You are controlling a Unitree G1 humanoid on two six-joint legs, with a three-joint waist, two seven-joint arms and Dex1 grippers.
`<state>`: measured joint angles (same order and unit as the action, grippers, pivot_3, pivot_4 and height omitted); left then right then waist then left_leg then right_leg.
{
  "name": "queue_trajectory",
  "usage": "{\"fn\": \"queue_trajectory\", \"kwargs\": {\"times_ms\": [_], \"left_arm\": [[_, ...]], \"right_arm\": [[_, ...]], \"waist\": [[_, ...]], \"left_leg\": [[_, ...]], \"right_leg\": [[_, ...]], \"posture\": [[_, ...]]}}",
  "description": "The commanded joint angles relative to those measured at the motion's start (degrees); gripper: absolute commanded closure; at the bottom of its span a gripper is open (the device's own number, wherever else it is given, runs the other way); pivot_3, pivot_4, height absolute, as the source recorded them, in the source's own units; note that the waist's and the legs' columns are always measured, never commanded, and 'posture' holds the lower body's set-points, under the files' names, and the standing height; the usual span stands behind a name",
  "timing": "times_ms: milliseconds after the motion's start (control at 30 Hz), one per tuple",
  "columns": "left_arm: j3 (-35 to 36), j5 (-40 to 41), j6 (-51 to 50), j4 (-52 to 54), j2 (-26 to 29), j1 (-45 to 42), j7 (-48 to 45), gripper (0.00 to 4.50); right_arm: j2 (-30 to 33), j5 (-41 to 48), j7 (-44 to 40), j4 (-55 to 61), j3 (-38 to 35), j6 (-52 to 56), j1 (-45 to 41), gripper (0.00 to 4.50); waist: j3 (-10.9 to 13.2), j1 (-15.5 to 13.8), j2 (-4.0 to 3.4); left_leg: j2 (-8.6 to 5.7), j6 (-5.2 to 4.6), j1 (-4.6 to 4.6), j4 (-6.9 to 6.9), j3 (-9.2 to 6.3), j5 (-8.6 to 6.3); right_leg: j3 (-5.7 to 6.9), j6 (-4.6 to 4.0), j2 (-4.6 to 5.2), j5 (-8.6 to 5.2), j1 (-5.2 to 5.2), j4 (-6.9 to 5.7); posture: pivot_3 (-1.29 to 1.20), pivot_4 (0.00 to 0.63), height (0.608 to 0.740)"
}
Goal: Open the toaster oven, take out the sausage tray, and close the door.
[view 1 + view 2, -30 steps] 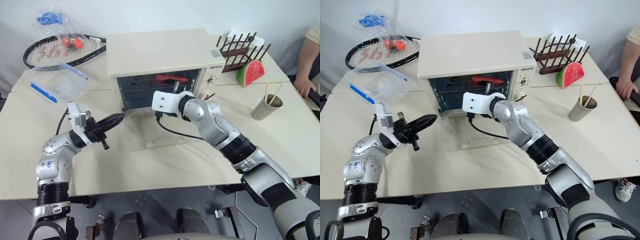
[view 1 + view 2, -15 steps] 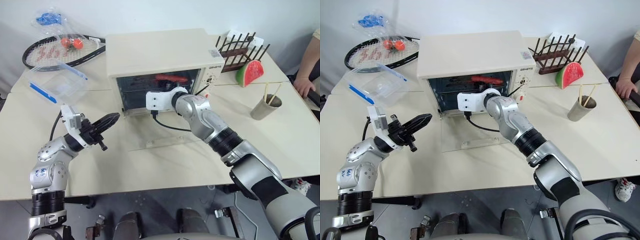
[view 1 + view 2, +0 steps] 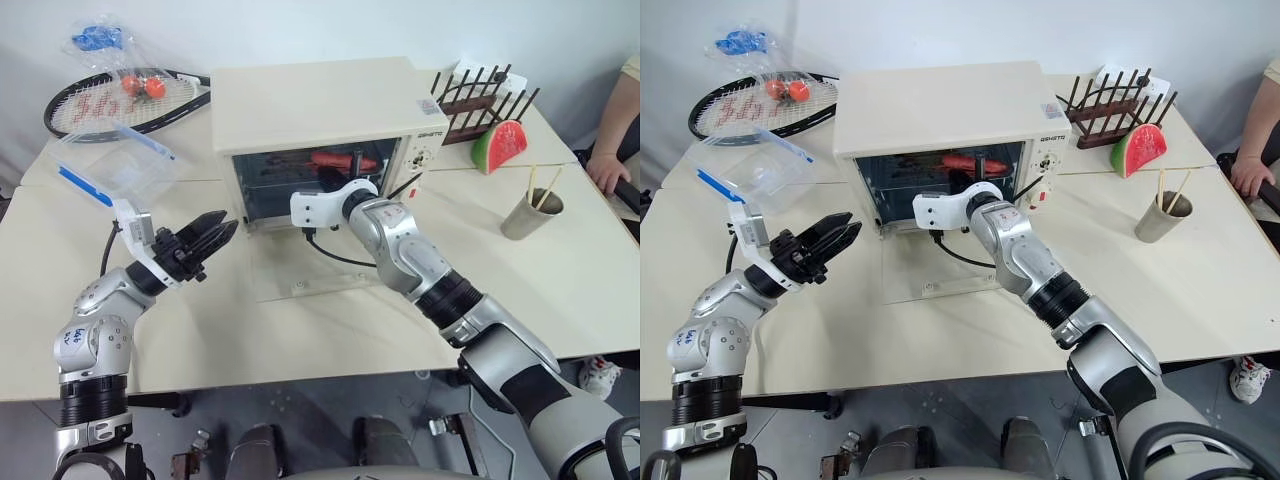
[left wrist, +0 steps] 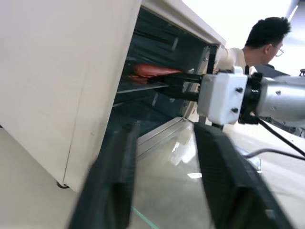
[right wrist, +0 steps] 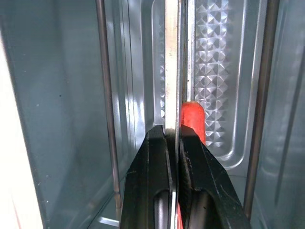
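The boxy cream-white toaster oven [image 3: 318, 105] stands on the pale table [image 3: 560, 275] with its glass-paned door [image 3: 305, 268] folded down flat in front of it. Inside, on the rack, sits the shallow silver metal sausage tray [image 5: 170, 71] with one red-orange sausage [image 3: 343, 158]. The right gripper [image 5: 174, 143] reaches into the oven cavity, its two black fingers pinched closed on the thin front rim of the tray, while the left gripper [image 3: 208, 235] hovers over the table beside the oven's left corner, fingers spread apart and holding nothing.
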<state>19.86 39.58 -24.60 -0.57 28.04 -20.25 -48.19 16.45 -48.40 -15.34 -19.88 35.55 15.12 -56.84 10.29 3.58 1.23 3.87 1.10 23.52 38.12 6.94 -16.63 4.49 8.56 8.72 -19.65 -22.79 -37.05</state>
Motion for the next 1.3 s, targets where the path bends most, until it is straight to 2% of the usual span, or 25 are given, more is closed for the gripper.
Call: {"fn": "queue_trajectory", "kwargs": {"times_ms": [33, 167, 200, 633, 1000, 1133, 1300], "left_arm": [[1.3, 2.6, -1.7, 1.4, 1.8, -1.0, -0.6, 1.31], [1.3, 3.2, -3.1, 1.0, 2.5, -1.5, -0.6, 0.12], [1.3, 3.3, -3.6, 0.9, 2.6, -1.5, -0.4, 0.02], [1.3, 6.2, -15.0, 0.4, 5.1, -1.2, 0.6, 0.02], [1.3, 12.0, -29.6, -0.3, 6.4, -3.2, 3.2, 0.02], [0.7, 11.6, -31.1, -1.6, 5.9, -4.8, 4.3, 0.02], [0.1, 11.3, -32.5, -3.3, 5.1, -6.7, 5.3, 0.02]], "right_arm": [[0.4, -1.7, 0.6, 4.9, -0.3, -1.1, 2.6, 4.5], [0.8, -3.1, 0.6, 9.5, -1.2, -0.9, 4.8, 4.5], [1.1, -3.5, 0.5, 10.8, -1.3, -0.9, 5.6, 4.5], [5.7, -8.2, -3.5, 27.9, -2.9, -2.7, 18.7, 4.5], [9.4, -9.8, -7.3, 38.1, -6.1, -6.1, 27.3, 4.5], [9.5, -9.9, -8.7, 38.8, -7.6, -6.5, 27.9, 4.5], [8.3, -10.9, -6.3, 36.0, -7.6, -8.3, 26.3, 4.5]], "waist": [[0.0, 0.0, 0.0], [0.0, 0.0, 0.0], [0.0, 0.0, 0.0], [0.0, -0.4, 0.01], [0.0, -0.6, 0.02], [0.0, -0.7, 0.02], [0.0, -0.7, 0.02]], "left_leg": [[0.0, 0.0, 0.0, 0.0, 0.01, 0.0], [0.0, 0.01, -0.02, -0.01, 0.02, 0.0], [0.0, 0.01, -0.02, -0.01, 0.02, 0.0], [0.0, 0.02, -0.03, -0.05, 0.07, -0.01], [-0.01, 0.03, -0.05, -0.02, 0.06, -0.01], [-0.02, 0.03, -0.07, -0.02, 0.04, -0.01], [-0.02, 0.03, -0.11, 0.01, 0.05, -0.01]], "right_leg": [[0.0, 0.0, 0.0, 0.0, 0.0, 0.0], [0.0, 0.0, 0.0, 0.0, 0.0, 0.01], [0.0, 0.0, 0.0, 0.0, 0.0, 0.01], [-0.02, 0.0, 0.0, 0.0, 0.0, 0.09], [-0.02, 0.0, 0.0, 0.0, 0.09, 0.17], [-0.02, 0.0, -0.01, 0.0, 0.13, 0.18], [-0.02, 0.0, -0.01, 0.0, 0.18, 0.21]], "posture": [[0.0, 0.15, 0.74], [0.0, 0.15, 0.74], [0.0, 0.15, 0.74], [0.0, 0.15, 0.74], [0.0, 0.15, 0.74], [0.0, 0.15, 0.74], [0.0, 0.15, 0.74]]}}
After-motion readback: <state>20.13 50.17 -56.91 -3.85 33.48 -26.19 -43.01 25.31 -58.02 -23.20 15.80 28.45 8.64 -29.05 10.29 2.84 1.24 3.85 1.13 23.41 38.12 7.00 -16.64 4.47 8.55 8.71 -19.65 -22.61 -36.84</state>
